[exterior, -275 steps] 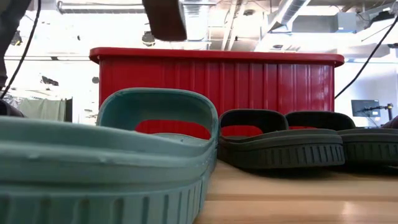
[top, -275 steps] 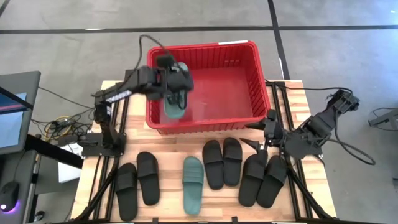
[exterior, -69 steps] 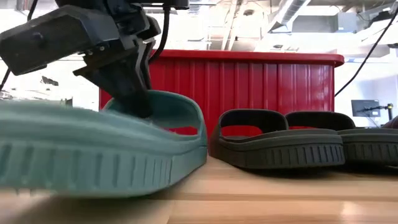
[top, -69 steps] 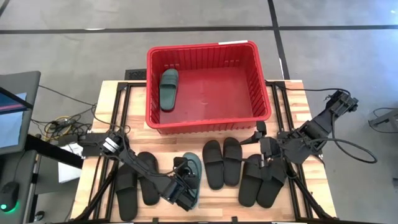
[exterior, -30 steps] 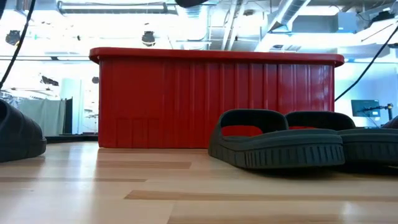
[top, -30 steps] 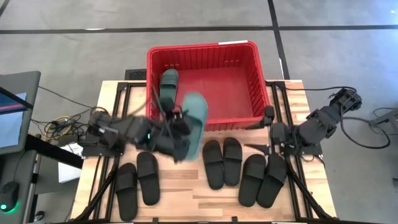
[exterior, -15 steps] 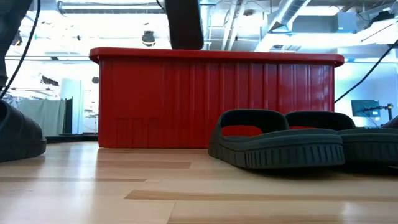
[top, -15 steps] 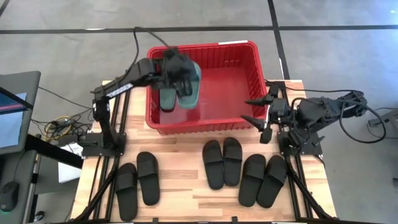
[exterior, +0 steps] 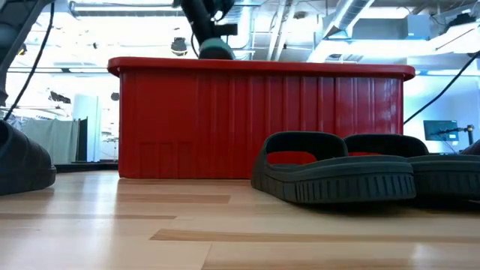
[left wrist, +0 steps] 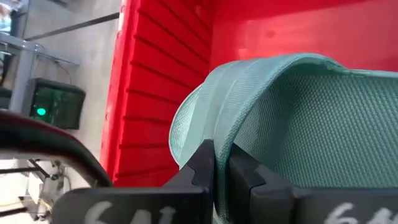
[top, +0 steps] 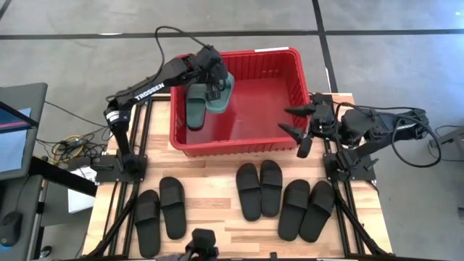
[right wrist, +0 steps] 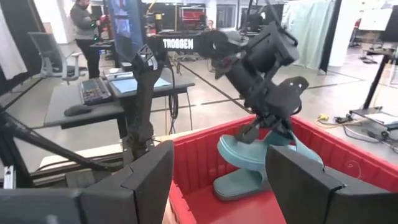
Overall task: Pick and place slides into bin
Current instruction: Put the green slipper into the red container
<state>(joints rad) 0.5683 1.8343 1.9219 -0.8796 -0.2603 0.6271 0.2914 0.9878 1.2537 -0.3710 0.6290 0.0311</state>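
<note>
Slides on a wooden table, with one green slide held over a red bin.

Six black slides [top: 259,190] lie in three pairs along the near part of the table [top: 210,217]: one pair at the left, one in the middle, one at the right. Beyond them stands the bin [top: 239,143], which holds one dull green slide [top: 194,112] lying flat by its left wall. The left claw [top: 214,88] hangs over the bin's far left corner, clenched on the strap of the second green slide [top: 222,96], which is tilted just above the first. The right claw [top: 299,125] hovers beside the bin's right rim with its fingers spread apart, grasping nothing. A person [right wrist: 83,31] stands in the room far beyond the table.
</note>
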